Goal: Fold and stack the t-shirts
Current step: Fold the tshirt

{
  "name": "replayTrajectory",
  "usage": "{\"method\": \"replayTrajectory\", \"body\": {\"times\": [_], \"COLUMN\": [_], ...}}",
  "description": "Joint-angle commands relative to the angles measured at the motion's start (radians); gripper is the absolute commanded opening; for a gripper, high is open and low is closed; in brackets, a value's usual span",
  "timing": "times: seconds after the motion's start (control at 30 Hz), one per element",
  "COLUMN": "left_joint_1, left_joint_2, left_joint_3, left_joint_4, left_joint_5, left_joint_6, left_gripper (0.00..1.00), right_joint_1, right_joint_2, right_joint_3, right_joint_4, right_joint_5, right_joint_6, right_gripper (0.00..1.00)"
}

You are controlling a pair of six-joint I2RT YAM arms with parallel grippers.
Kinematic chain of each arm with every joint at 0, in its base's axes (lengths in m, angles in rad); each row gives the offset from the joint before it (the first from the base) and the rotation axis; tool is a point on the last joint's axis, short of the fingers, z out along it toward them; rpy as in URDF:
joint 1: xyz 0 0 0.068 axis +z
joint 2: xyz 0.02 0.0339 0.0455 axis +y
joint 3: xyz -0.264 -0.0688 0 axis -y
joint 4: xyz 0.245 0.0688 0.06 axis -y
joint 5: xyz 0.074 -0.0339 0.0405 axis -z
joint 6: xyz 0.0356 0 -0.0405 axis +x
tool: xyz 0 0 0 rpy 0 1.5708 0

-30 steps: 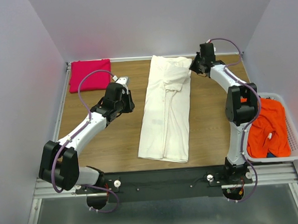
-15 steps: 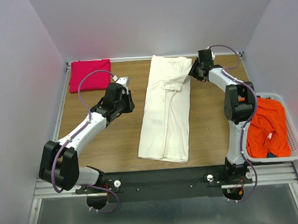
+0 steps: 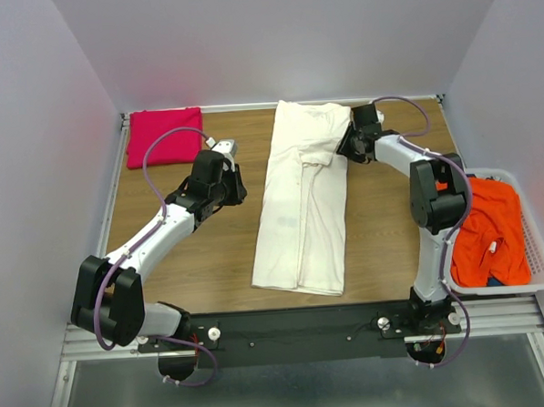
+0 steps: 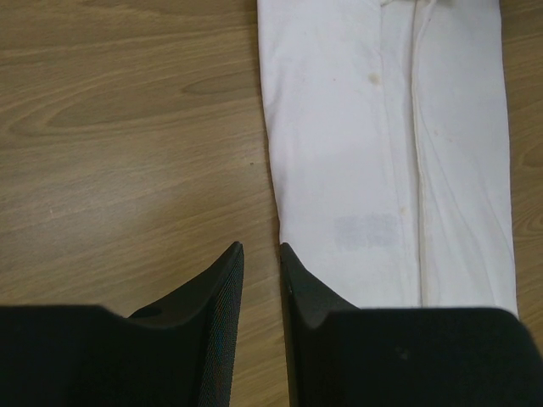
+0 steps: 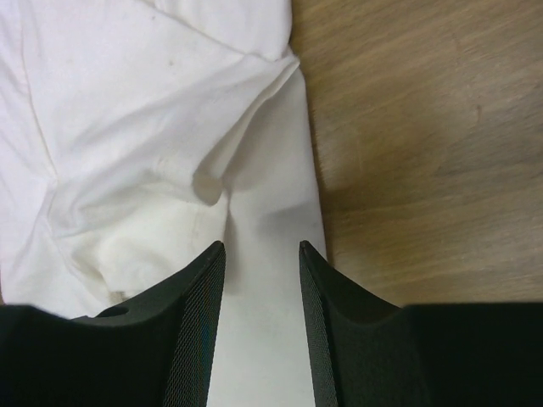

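Note:
The cream-white t-shirt (image 3: 301,202) lies folded lengthwise in a long strip down the middle of the table. The magenta-pink t-shirt (image 3: 164,136) lies folded at the back left corner. The orange-red t-shirt (image 3: 488,233) is crumpled in the basket. My right gripper (image 3: 347,146) is open, low over the cream shirt's right edge below the folded sleeve (image 5: 246,93); its jaws (image 5: 261,246) have cloth under them. My left gripper (image 3: 237,182) hovers beside the shirt's left edge (image 4: 382,153); its jaws (image 4: 261,246) stand a narrow gap apart and hold nothing.
A white plastic laundry basket (image 3: 539,244) hangs off the table's right edge. Grey walls close in the back and both sides. Bare wood shows left and right of the cream shirt.
My right gripper has moved from the back right corner forward and left, down onto the cream shirt's right shoulder edge. The left arm has not moved.

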Motion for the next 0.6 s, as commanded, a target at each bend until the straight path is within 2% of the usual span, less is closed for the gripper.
{"method": "replayTrajectory", "body": {"times": [0.0, 0.17, 0.57], "left_joint_1": [0.007, 0.007, 0.007], "left_joint_2": [-0.006, -0.003, -0.005], "left_joint_3": [-0.011, -0.008, -0.013], "left_joint_4": [0.021, 0.021, 0.022], "left_joint_5": [0.021, 0.025, 0.024], "left_joint_6": [0.009, 0.009, 0.009], "left_gripper": [0.32, 0.32, 0.32], "right_joint_1": [0.014, 0.027, 0.079], "right_joint_2": [-0.069, -0.095, -0.048], "right_joint_3": [-0.036, -0.055, -0.047], "right_joint_4": [0.006, 0.016, 0.020], "right_joint_5": [0.050, 0.020, -0.003], "right_joint_6": [0.042, 0.051, 0.088], "right_gripper": [0.47, 0.45, 0.44]}}
